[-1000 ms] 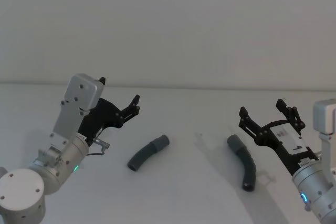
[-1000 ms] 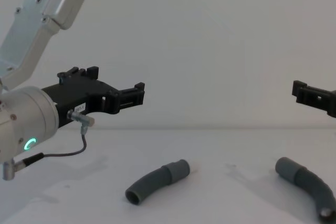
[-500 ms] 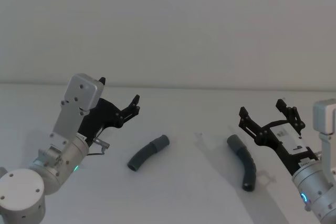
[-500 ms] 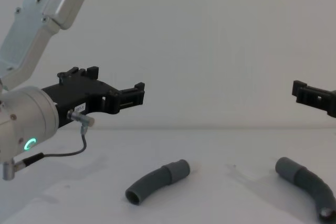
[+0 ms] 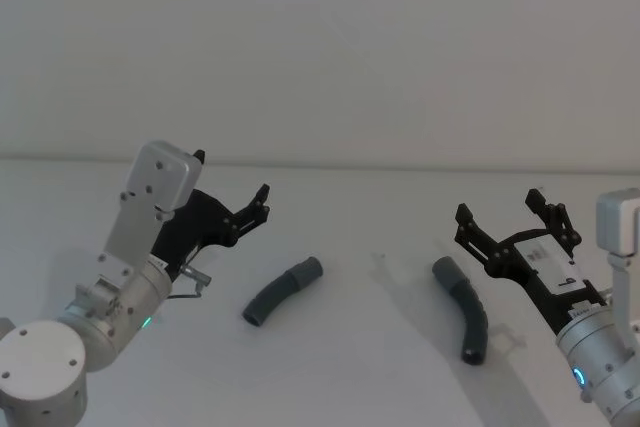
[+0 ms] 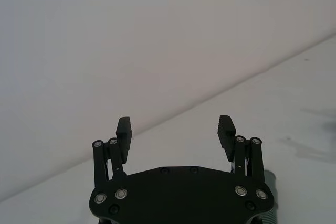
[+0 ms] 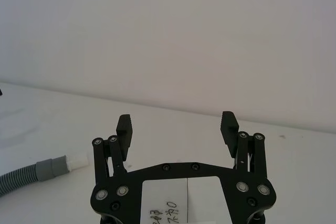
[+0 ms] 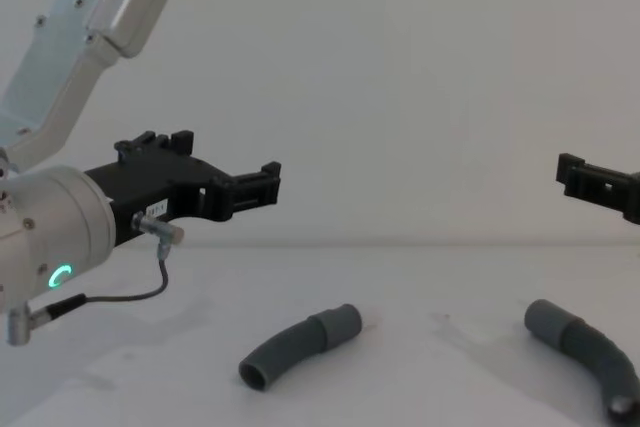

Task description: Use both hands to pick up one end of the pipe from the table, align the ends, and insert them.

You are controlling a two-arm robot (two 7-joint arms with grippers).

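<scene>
I am holding my left gripper (image 5: 231, 174) and right gripper (image 5: 498, 204) spread wide above the table (image 5: 370, 372), each poised for its own piece: left pipe piece (image 5: 283, 290) and right pipe piece (image 5: 463, 309) are lying apart, cuffs pointing inward.

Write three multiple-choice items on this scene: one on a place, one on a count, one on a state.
1. Where does the left hose piece lie?
A. on the table, apart from the right hose piece
B. lifted off the table
C. plugged into the right hose piece

2. How many hose pieces are there?
A. one
B. two
C. three

3. What state are the left gripper and right gripper in?
A. both shut on hose
B. both open, empty
C. one shut

Key:
1 A, bare table separates the pieces.
2 B, the head view shows two.
3 B, both hover with fingers apart, nothing between.
</scene>
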